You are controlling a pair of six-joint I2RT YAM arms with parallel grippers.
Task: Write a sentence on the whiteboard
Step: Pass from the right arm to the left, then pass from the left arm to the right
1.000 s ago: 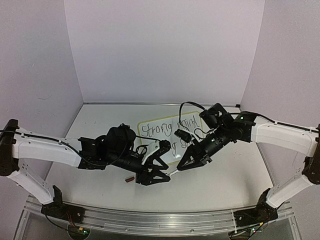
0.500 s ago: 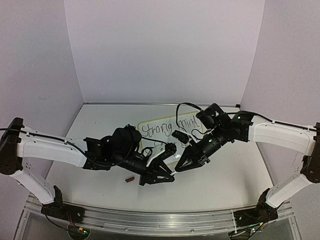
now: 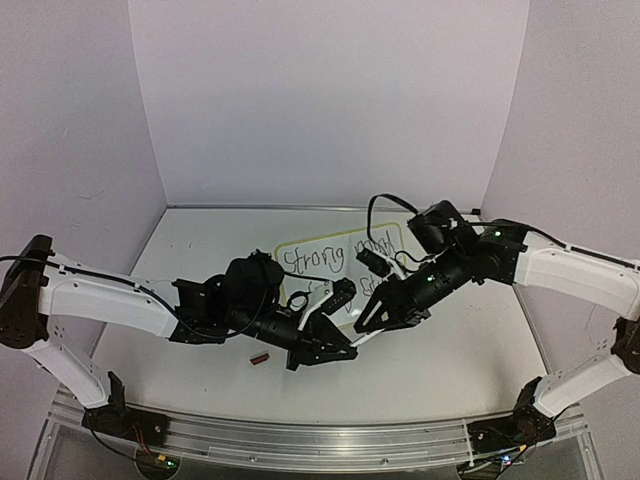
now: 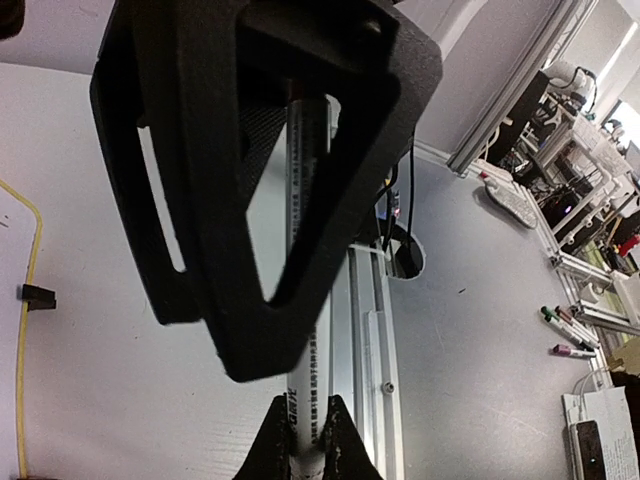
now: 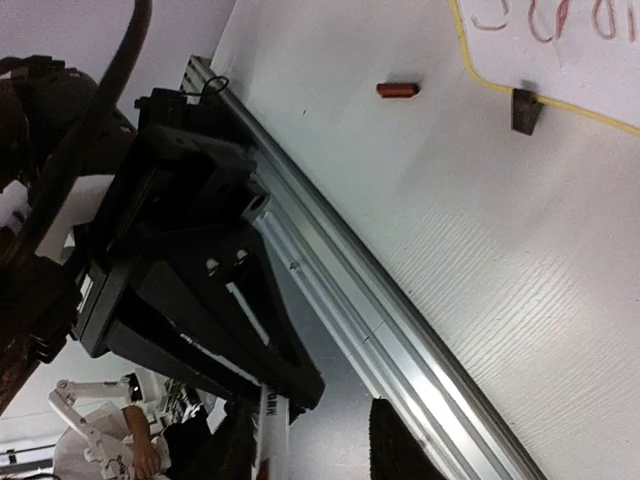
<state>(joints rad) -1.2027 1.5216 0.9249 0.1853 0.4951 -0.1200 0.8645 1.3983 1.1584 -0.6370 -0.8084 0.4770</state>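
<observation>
The whiteboard (image 3: 300, 245) lies flat mid-table with the sentence (image 3: 335, 252); its first line reads "strong mind", the second is mostly hidden behind the grippers. My left gripper (image 3: 340, 347) is shut on a white marker (image 3: 353, 340), gripped near one end in the left wrist view (image 4: 305, 400). My right gripper (image 3: 365, 325) faces it, jaws open around the marker's other end; the marker (image 5: 268, 425) lies against one finger (image 5: 230, 445). The board's yellow frame (image 5: 480, 75), a black clip (image 5: 525, 110) and some strokes (image 5: 540, 20) show in the right wrist view.
A small red cap (image 3: 260, 358) lies on the table left of the grippers, also in the right wrist view (image 5: 397, 90). An aluminium rail (image 3: 300, 440) runs along the near table edge. Pale walls enclose the table on three sides.
My left gripper has slid right toward the right gripper, and the two now meet over the marker. The right wrist has swung right and slightly up.
</observation>
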